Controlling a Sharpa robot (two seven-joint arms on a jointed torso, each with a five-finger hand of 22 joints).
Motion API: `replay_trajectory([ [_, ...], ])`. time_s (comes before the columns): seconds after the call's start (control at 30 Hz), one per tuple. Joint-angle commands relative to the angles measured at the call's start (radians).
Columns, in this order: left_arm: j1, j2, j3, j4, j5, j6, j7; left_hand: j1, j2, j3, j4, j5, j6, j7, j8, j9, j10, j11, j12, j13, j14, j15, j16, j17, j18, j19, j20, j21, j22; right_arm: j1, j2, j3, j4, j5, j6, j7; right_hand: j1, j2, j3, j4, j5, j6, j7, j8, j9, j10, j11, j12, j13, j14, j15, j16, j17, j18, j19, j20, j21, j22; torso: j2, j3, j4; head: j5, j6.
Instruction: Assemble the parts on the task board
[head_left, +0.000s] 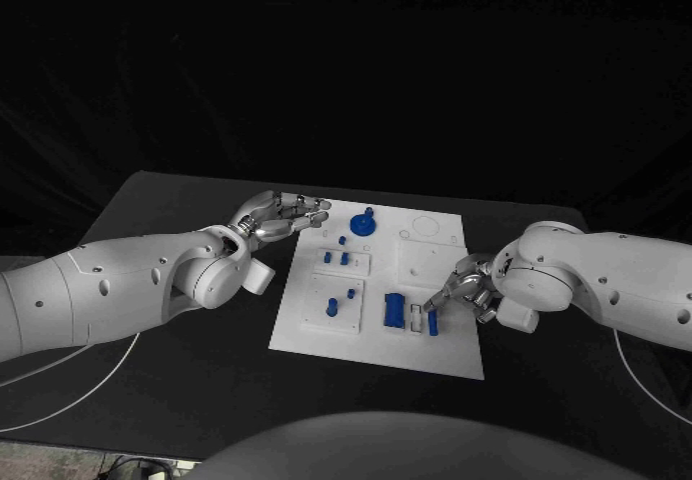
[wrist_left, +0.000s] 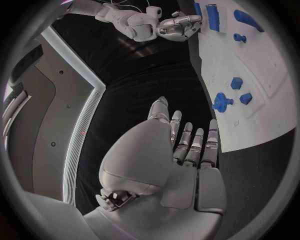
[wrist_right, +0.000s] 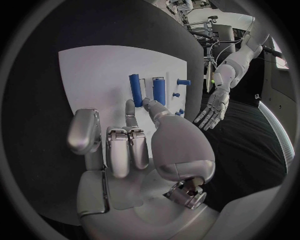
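The white task board (head_left: 378, 335) lies mid-table with blue parts on it: a round knobbed piece (head_left: 362, 222) at the far edge, two small blocks (head_left: 336, 258), a wide upright block (head_left: 392, 309) and a thin bar (head_left: 433, 321) beside it. My right hand (head_left: 464, 287) is at the board's right edge. Its thumb and one finger reach toward the two long blue pieces (wrist_right: 135, 90) (wrist_right: 159, 91), and the thin bar seems held between them. My left hand (head_left: 281, 215) hovers off the board's far left corner with flat, spread fingers (wrist_left: 187, 142) and holds nothing.
The black table (head_left: 173, 200) surrounds the board, with bare room to the left and right. A small blue peg (head_left: 351, 240) and an elongated blue piece (head_left: 333, 306) sit on the board's left half. White cables (head_left: 87, 375) trail off the table's near left side.
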Motion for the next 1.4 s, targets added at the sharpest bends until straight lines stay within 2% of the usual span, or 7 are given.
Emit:
replay_trajectory([
  [0.03,-0.001,0.002,0.001,0.001,-0.004,0.019,0.006,0.01,0.002,0.001,-0.003,0.002,-0.001,0.007,0.004,0.001,0.006,0.003,0.005,0.0,0.006,0.001,0.006,0.001,-0.012,0.006,0.001,0.005,-0.002,0.0,0.01,0.0,-0.009,0.058,-0.002,0.005,-0.013,0.001,0.005,0.006,-0.005,0.0,-0.006,0.001,-0.002,0.104,-0.006,0.004,0.263,0.104,-0.005,0.003,0.263,0.014,-0.007,0.001,-0.006,0.141,0.0,0.0003,0.0002,0.0,0.0],
  [0.23,-0.001,0.001,0.001,0.001,-0.004,0.021,0.004,0.01,0.002,0.001,-0.003,0.002,-0.001,0.007,0.004,0.001,0.006,0.003,0.005,0.0,0.006,0.001,0.006,0.001,-0.012,0.006,0.001,0.005,-0.002,-0.002,0.027,0.0,-0.029,0.068,-0.011,0.007,-0.02,0.002,0.006,0.01,-0.007,-0.002,-0.005,0.0,-0.002,0.104,-0.005,0.004,0.263,0.104,-0.004,0.003,0.263,0.014,-0.007,0.001,-0.007,0.141,0.001,0.0006,-0.0005,0.0,0.0],
  [0.7,-0.001,0.002,0.001,0.002,-0.004,0.023,0.001,0.01,0.002,0.001,-0.003,0.002,-0.001,0.007,0.004,0.001,0.006,0.003,0.005,0.0,0.006,0.001,0.006,0.001,-0.012,0.006,0.001,0.005,-0.002,-0.012,0.063,0.0,-0.068,0.064,-0.016,0.008,-0.042,0.003,0.008,0.021,-0.046,-0.01,-0.001,-0.004,-0.005,0.104,-0.002,0.004,0.263,0.104,-0.001,0.003,0.263,0.015,-0.01,0.004,-0.015,0.14,0.001,0.0005,-0.0006,0.001,0.0],
  [0.87,-0.001,0.002,0.001,0.001,-0.004,0.024,0.001,0.01,0.002,0.001,-0.003,0.002,-0.001,0.007,0.004,0.001,0.006,0.003,0.005,0.0,0.006,0.001,0.006,0.001,-0.012,0.006,0.001,0.005,-0.002,-0.013,0.066,0.0,-0.072,0.054,-0.012,0.007,-0.044,0.002,0.009,0.021,-0.058,-0.011,-0.001,-0.004,-0.005,0.104,-0.001,0.004,0.263,0.104,0.0,0.003,0.263,0.016,-0.011,0.005,-0.017,0.139,0.0,0.0005,-0.0007,0.002,0.0],
  [1.0,-0.001,0.002,0.001,0.001,-0.004,0.025,0.0,0.01,0.002,0.001,-0.003,0.002,-0.001,0.007,0.004,0.001,0.006,0.003,0.005,0.0,0.006,0.001,0.006,0.001,-0.012,0.006,0.001,0.005,-0.002,-0.013,0.068,0.0,-0.073,0.041,-0.003,0.006,-0.043,0.0,0.011,0.017,-0.085,-0.013,-0.001,-0.004,-0.005,0.104,-0.001,0.004,0.263,0.104,0.0,0.003,0.263,0.016,-0.012,0.006,-0.02,0.139,0.0,0.0004,-0.0004,0.002,0.0],
  [1.4,-0.001,0.003,0.001,0.001,-0.004,0.026,0.001,0.01,0.002,0.001,-0.003,0.002,-0.001,0.007,0.004,0.001,0.006,0.003,0.005,0.0,0.006,0.001,0.006,0.001,-0.012,0.006,0.001,0.005,-0.002,-0.014,0.067,0.0,-0.073,0.013,0.009,0.006,-0.035,-0.001,0.015,0.009,-0.087,-0.016,-0.001,-0.005,-0.005,0.104,-0.001,0.004,0.263,0.104,0.0,0.003,0.263,0.016,-0.012,0.006,-0.021,0.139,0.001,0.0005,-0.0011,0.004,0.0],
])
